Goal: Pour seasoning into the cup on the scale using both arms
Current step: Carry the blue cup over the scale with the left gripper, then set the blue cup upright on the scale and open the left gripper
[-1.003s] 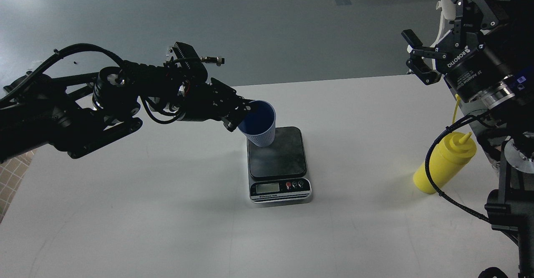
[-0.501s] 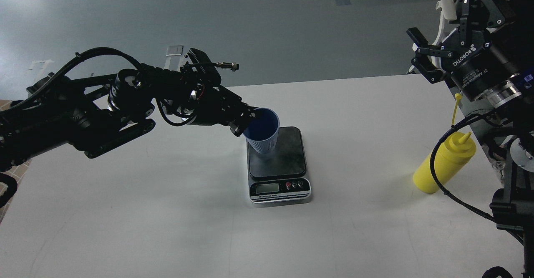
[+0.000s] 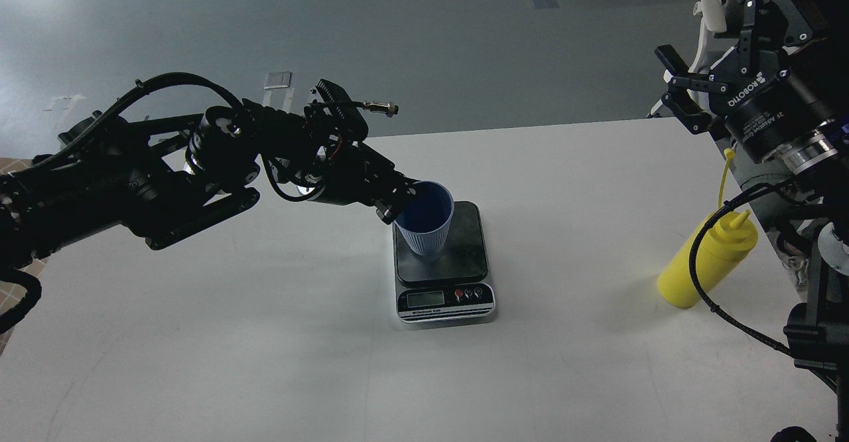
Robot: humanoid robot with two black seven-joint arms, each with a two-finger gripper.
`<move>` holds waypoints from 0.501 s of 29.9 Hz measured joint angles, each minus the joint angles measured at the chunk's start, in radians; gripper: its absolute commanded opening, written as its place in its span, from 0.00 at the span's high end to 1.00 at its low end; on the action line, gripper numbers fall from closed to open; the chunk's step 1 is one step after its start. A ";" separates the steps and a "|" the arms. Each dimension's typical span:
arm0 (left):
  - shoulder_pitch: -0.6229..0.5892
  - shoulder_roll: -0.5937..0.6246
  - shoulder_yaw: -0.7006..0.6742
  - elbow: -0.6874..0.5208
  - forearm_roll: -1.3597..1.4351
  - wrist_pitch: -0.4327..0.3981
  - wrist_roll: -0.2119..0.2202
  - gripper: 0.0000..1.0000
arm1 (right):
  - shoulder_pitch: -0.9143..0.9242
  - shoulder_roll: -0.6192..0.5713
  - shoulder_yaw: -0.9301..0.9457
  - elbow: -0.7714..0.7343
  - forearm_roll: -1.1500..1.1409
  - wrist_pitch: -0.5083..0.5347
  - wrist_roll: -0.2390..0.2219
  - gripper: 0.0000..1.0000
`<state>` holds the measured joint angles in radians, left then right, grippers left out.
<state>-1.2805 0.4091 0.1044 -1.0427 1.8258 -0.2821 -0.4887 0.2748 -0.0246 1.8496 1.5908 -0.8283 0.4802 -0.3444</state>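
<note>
My left gripper (image 3: 400, 202) is shut on the rim of the light blue ribbed cup (image 3: 425, 228). The cup is slightly tilted and sits low over the left part of the scale's dark plate (image 3: 457, 243); I cannot tell if its base touches. The scale shows its LCD and small buttons at the front. The yellow seasoning bottle (image 3: 706, 259) stands on the table at the right, its cap strap sticking up. My right gripper (image 3: 703, 64) is open and empty, raised well above and behind the bottle.
The white table (image 3: 265, 336) carries only the scale and the bottle. A black cable (image 3: 703, 296) from my right arm loops in front of the bottle. The table's far edge gives way to grey floor.
My left gripper has carried the cup right and down, from tilted above the scale's back left corner to low over the plate. My right gripper shifted slightly right.
</note>
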 measured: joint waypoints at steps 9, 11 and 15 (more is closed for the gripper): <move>0.000 -0.056 0.005 0.050 0.001 0.000 0.000 1.00 | 0.000 -0.011 0.019 0.002 0.002 0.003 0.000 0.00; 0.000 -0.063 0.017 0.071 0.002 0.000 0.000 1.00 | -0.002 -0.012 0.027 0.002 0.002 0.004 0.000 0.00; -0.007 -0.067 0.038 0.093 0.002 0.000 0.000 1.00 | -0.002 -0.012 0.035 0.004 0.002 0.004 -0.001 0.00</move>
<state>-1.2876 0.3424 0.1425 -0.9495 1.8282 -0.2820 -0.4890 0.2728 -0.0368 1.8845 1.5946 -0.8264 0.4847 -0.3453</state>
